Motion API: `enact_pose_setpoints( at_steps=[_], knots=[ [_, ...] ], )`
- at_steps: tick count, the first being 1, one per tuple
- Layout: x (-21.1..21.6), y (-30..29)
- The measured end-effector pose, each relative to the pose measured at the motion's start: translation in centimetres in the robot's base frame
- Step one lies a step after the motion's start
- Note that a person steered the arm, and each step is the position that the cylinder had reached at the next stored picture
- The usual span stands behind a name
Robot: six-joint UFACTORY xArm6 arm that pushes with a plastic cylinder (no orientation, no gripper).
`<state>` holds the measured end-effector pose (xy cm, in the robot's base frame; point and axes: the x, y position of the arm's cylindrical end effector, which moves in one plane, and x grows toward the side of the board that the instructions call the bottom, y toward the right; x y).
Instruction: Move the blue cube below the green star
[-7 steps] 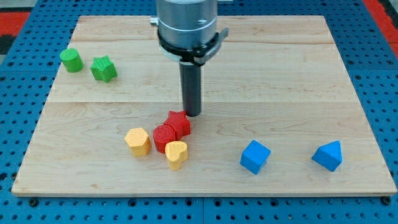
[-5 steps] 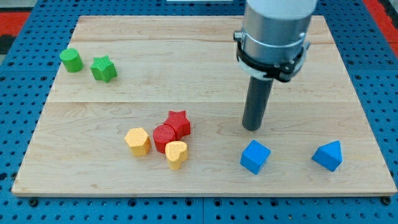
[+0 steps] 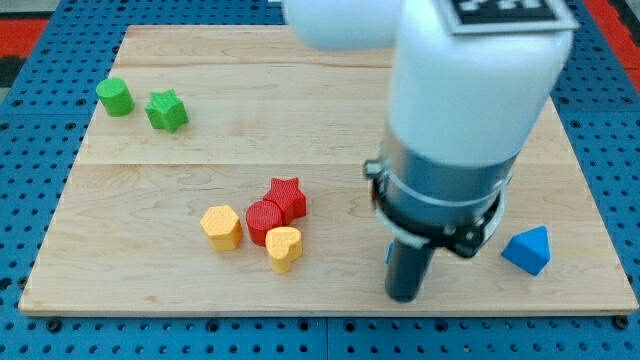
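Rod hides most of the blue cube (image 3: pixel 389 254), my tip (image 3: pixel 403 297) just below; no claw shows.

My tip (image 3: pixel 403 296) near view's bottom — cube (image 3: pixel 389 255) just behind (mostly hidden); star (image 3: pixel 166 110) far top-left.

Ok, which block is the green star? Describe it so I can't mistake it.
Look at the wooden board's corner at the view's top left. Two green blocks sit there close together: the green cylinder nearer the edge, and the green star just to its right and slightly lower. The star has points; its neighbour is round.
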<state>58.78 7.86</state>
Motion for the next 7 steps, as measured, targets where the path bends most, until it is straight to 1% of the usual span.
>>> enact_pose_setpoints(
  at_steps=[1, 2, 4, 5, 6, 7],
  knots=[
    [-5.8, 0.6],
    [-7.2, 3.7],
    [-14.6, 6.1],
    [-14.8, 11.6],
    [-18.7, 12.5],
    [-19.7, 2.8]
  ],
)
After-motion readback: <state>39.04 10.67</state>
